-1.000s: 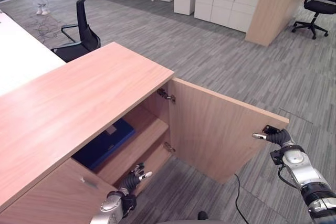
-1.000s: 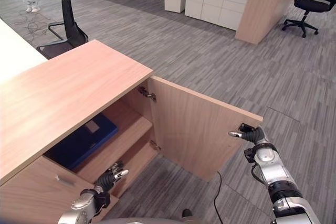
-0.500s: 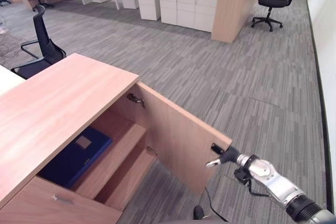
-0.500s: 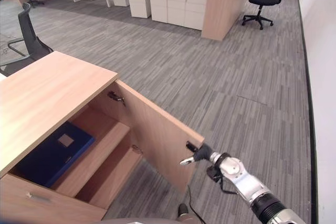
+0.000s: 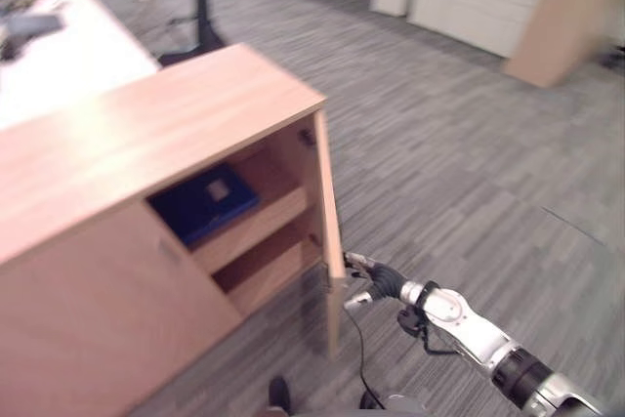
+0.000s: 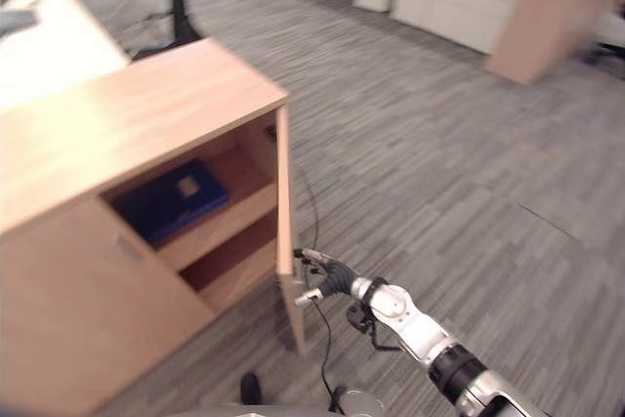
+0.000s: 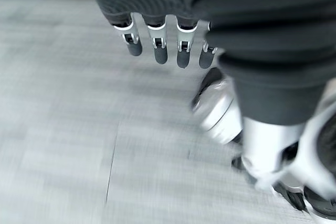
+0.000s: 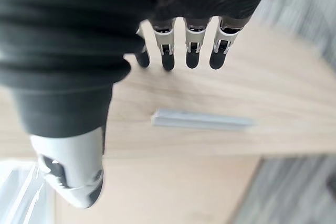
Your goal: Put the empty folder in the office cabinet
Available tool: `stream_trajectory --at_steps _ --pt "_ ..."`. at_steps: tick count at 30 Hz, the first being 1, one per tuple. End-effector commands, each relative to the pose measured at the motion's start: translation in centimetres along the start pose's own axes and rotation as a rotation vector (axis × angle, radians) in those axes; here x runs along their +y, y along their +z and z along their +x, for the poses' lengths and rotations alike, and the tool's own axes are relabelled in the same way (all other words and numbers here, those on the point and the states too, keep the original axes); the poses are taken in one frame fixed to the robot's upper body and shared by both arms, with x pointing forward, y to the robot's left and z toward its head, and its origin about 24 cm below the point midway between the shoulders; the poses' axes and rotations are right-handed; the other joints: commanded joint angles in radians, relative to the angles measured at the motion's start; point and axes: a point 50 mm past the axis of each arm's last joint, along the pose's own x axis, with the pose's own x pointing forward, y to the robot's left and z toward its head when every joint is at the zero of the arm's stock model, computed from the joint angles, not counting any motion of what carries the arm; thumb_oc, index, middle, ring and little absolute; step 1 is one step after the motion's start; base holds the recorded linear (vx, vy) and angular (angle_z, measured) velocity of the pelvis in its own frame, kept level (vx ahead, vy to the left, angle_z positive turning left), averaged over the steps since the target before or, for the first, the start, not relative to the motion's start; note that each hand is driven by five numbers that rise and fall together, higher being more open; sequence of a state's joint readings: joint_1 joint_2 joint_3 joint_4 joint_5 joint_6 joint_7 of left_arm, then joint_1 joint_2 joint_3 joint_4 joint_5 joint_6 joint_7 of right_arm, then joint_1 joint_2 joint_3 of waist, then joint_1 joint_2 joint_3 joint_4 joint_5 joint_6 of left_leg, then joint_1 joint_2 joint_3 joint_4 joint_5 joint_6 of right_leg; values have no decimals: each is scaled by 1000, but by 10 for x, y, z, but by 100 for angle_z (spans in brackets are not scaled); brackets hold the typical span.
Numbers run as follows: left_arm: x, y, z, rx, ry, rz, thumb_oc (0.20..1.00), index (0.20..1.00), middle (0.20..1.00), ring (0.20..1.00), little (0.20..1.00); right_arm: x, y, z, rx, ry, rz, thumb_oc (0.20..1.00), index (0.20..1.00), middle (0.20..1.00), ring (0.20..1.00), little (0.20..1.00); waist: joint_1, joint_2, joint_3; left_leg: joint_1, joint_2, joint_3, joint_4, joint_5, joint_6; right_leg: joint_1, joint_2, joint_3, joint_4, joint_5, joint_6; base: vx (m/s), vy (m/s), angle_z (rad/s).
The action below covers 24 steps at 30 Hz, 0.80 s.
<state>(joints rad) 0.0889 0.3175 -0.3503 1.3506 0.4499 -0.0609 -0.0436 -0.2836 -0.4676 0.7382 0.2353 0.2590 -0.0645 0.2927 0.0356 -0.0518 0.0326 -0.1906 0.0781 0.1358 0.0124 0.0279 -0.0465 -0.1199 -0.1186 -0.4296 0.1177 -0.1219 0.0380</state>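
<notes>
The blue folder [image 5: 203, 204] lies flat on the upper shelf inside the wooden office cabinet [image 5: 166, 134]. The cabinet's door [image 5: 330, 231] stands out from the front, seen nearly edge-on. My right hand [image 5: 376, 282] is open at the door's free edge, near the top corner, with straight fingers [image 8: 191, 51] against its outer face just by the silver handle [image 8: 202, 120]. My left hand [image 7: 160, 51] hangs open above the grey carpet and holds nothing.
A white desk [image 5: 59, 56] and a black office chair [image 5: 200, 7] stand behind the cabinet. White drawer units [image 5: 469, 7] and a wooden partition [image 5: 562, 7] line the far side. Grey carpet [image 5: 469, 173] spreads wide to the right of the door.
The camera has shifted. The door has swung from wide open to nearly edge-on, with my right hand staying at its free edge. The folder has stayed on the shelf.
</notes>
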Motion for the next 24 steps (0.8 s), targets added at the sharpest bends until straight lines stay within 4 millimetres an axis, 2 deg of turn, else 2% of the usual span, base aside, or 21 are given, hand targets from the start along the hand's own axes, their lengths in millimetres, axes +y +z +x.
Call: stream_trajectory --at_steps 1,6,10,12,16,18,21,23,24 --pt "6 -11 -1 42 28 -14 1000 1000 1000 1000 1000 35 54 29 -269 184 40 1000 1000 1000 1000 1000 20 -5 35 112 -53 -10 -96 24 2 111 -27 -1 -163 125 84 20 -58 82" --pt "10 -8 -1 38 59 -73 1000 1000 1000 1000 1000 44 65 41 -292 234 65 1000 1000 1000 1000 1000 64 -20 29 103 -45 -53 -93 37 -10 135 -14 -56 -167 102 70 38 -104 54" --pt "9 -9 -1 43 65 -99 1000 1000 1000 1000 1000 47 67 45 -294 249 67 1000 1000 1000 1000 1000 82 -27 31 103 -39 -59 -91 41 -17 143 -6 -66 -170 93 65 21 -62 22" --pt "10 -13 -2 56 80 -140 1000 1000 1000 1000 1000 48 65 45 -290 247 78 1000 1000 1000 1000 1000 100 -37 32 112 -21 -72 -92 34 -41 163 12 -71 -173 63 61 109 -179 24" --pt "14 -14 -2 58 104 -193 1000 1000 1000 1000 1000 44 60 47 -265 218 62 1000 1000 1000 1000 1000 121 -44 36 118 0 -82 -90 45 -59 182 35 -91 -183 47 46 35 -188 33" --pt "11 -17 -2 69 101 -209 1000 1000 1000 1000 1000 41 41 48 -169 186 -5 1000 1000 1000 1000 1000 125 -47 36 118 9 -84 -86 50 -67 187 44 -91 -186 41 40 6 -135 15" --pt "10 -20 -3 78 95 -238 1000 1000 1000 1000 1000 36 -22 38 117 115 -169 1000 1000 1000 1000 1000 133 -53 37 116 27 -93 -81 56 -78 195 62 -94 -194 32 30 4 -145 2" --pt "13 -23 -4 84 100 -251 1000 1000 1000 1000 1000 42 -93 5 438 86 -182 1000 1000 1000 1000 1000 151 -65 47 91 49 -110 -39 55 -86 206 84 -96 -204 25 18 -10 -224 6" --pt "16 -21 -3 77 102 -256 1000 1000 1000 1000 1000 45 -120 -9 581 68 -196 1000 1000 1000 1000 1000 165 -67 66 60 57 -114 5 53 -89 206 85 -104 -205 26 15 -49 -129 17"
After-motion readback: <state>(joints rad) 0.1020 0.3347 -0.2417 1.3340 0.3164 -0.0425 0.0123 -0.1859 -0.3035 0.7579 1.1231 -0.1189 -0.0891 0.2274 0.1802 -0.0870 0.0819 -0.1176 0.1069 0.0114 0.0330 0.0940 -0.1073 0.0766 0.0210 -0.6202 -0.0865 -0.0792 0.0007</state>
